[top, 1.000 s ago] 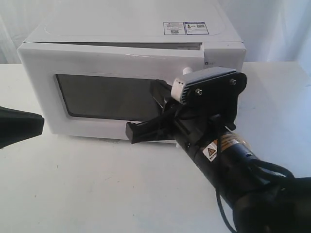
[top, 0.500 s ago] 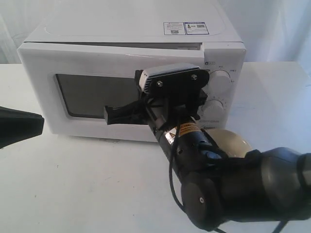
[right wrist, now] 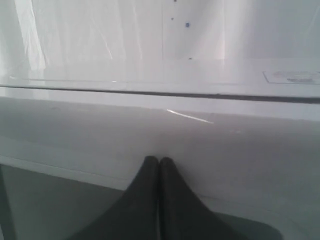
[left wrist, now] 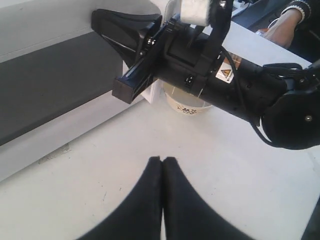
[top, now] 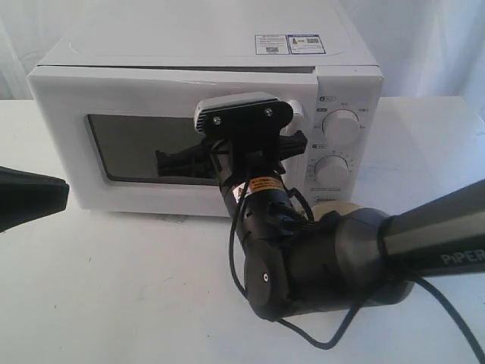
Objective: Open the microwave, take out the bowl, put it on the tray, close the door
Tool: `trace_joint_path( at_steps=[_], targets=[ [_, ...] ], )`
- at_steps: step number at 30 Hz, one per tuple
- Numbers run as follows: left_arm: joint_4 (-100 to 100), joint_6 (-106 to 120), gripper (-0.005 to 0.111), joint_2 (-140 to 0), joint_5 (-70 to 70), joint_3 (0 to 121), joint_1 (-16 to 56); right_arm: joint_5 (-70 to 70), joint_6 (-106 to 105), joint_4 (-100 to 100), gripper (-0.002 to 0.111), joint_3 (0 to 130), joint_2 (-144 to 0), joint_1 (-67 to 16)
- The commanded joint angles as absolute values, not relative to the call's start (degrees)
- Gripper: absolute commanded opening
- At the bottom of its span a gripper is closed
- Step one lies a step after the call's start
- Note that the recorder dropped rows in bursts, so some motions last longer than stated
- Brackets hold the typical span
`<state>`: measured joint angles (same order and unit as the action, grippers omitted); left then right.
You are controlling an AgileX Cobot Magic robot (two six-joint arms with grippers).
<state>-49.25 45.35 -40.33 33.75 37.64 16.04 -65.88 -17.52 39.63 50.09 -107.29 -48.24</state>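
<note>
The white microwave (top: 227,45) stands at the back of the table. Its door (top: 174,95) with the dark window (top: 129,148) is still slightly ajar. My right gripper (top: 163,161) is shut, and its tips (right wrist: 159,160) press on the door's white face just above the window. The cream bowl (left wrist: 187,104) sits on the table in front of the dial panel, mostly hidden behind the right arm; only a sliver of the bowl (top: 342,206) shows in the exterior view. My left gripper (left wrist: 162,161) is shut and empty, over the table at the left (top: 53,193).
No tray shows in any view. The right arm's bulky joint (top: 303,265) stretches over the table in front of the microwave. A person's hand (left wrist: 285,25) is beyond the table's far edge. White curtain hangs behind.
My right arm swung left across the microwave's front with its tips on the door. The door, ajar a second ago, is now nearly shut. The left gripper stayed still.
</note>
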Motion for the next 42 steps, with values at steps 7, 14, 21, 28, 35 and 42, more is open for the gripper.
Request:
trace_joint_path(
  at_steps=[7, 14, 21, 28, 35, 42],
  targets=[
    [-50.57, 44.95, 0.0, -39.94, 34.16, 37.28, 16.27, -63.34, -17.81, 41.14, 0.0, 53.64, -109.79, -43.77],
    [-50.57, 44.95, 0.0, -39.94, 34.16, 37.28, 16.27, -62.13, -17.81, 40.3, 0.0, 54.16, -109.79, -43.59],
    [-50.57, 44.95, 0.0, -39.94, 34.16, 37.28, 16.27, -60.67, -18.74, 38.55, 0.0, 49.53, -105.85, -46.69],
    [-50.57, 44.95, 0.0, -39.94, 34.16, 37.28, 16.27, -59.3, -25.4, 37.83, 0.0, 39.86, -95.11, -52.2],
    [-50.57, 44.95, 0.0, -39.94, 34.16, 37.28, 16.27, -52.34, -26.85, 38.1, 0.0, 30.51, -84.09, -56.83],
    [-50.57, 44.95, 0.0, -39.94, 34.16, 37.28, 16.27, -42.8, -26.97, 38.56, 0.0, 25.19, -74.39, -57.81]
  ],
)
